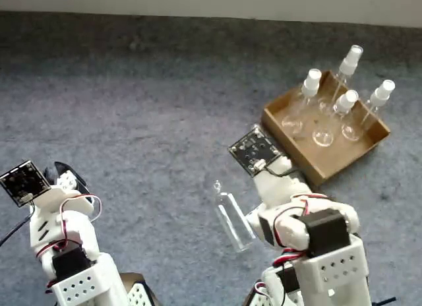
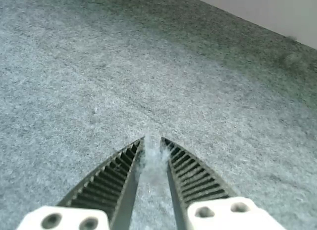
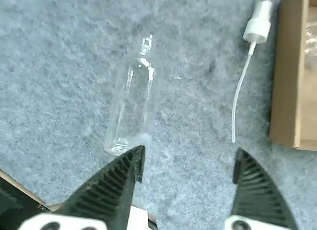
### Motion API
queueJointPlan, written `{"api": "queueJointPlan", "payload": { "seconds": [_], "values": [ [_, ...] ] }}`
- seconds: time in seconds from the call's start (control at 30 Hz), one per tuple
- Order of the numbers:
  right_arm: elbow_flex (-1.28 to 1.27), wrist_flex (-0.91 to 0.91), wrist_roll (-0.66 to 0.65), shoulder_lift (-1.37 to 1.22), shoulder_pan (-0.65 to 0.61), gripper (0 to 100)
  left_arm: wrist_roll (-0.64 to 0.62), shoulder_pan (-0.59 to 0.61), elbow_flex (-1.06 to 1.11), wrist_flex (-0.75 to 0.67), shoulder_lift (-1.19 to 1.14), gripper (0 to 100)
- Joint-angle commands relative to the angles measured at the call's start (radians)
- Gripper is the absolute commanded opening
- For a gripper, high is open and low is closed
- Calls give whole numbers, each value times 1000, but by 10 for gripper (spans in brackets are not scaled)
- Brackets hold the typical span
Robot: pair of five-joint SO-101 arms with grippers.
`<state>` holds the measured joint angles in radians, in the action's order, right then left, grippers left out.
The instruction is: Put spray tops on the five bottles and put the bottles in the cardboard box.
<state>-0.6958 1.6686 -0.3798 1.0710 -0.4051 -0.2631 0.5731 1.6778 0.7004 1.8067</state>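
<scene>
A clear bottle (image 3: 131, 98) without a top lies on its side on the grey carpet (image 1: 232, 220). A loose white spray top (image 3: 257, 27) with a long thin tube lies beside it, next to the cardboard box (image 3: 290, 76). My right gripper (image 3: 190, 158) hovers open just short of both, with nothing between its fingers. In the high view the cardboard box (image 1: 330, 157) holds several upright bottles with spray tops (image 1: 347, 100). My left gripper (image 2: 152, 141) is shut and empty, low over bare carpet at the near left (image 1: 66, 174).
The right arm (image 1: 297, 220) stands between the lying bottle and the box, covering the carpet beside the box. Open carpet stretches across the left and far side, and a pale wall edge runs along the back.
</scene>
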Motion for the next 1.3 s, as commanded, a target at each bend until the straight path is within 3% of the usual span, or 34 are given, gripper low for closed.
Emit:
{"api": "queueJointPlan", "payload": {
  "seconds": [0.0, 0.17, 0.37, 0.63, 0.9, 1.27],
  "values": [
    [-59, -50, -8, 12, -65, 343, -5, -19, 18, 5, 4, 5],
    [-81, -53, 2, -4, -142, 358, -5, -19, 18, 5, 4, 5],
    [-24, -102, 78, -197, -150, 358, -5, -48, 18, 6, 4, 5],
    [-15, -248, 84, -357, -277, 358, -5, -48, 18, 6, 2, 5],
    [-25, -386, 161, -478, -282, 358, -5, -48, 18, 6, 2, 5],
    [-27, -527, 169, -802, -278, 345, -5, -48, 18, 6, 2, 5]
  ]
}}
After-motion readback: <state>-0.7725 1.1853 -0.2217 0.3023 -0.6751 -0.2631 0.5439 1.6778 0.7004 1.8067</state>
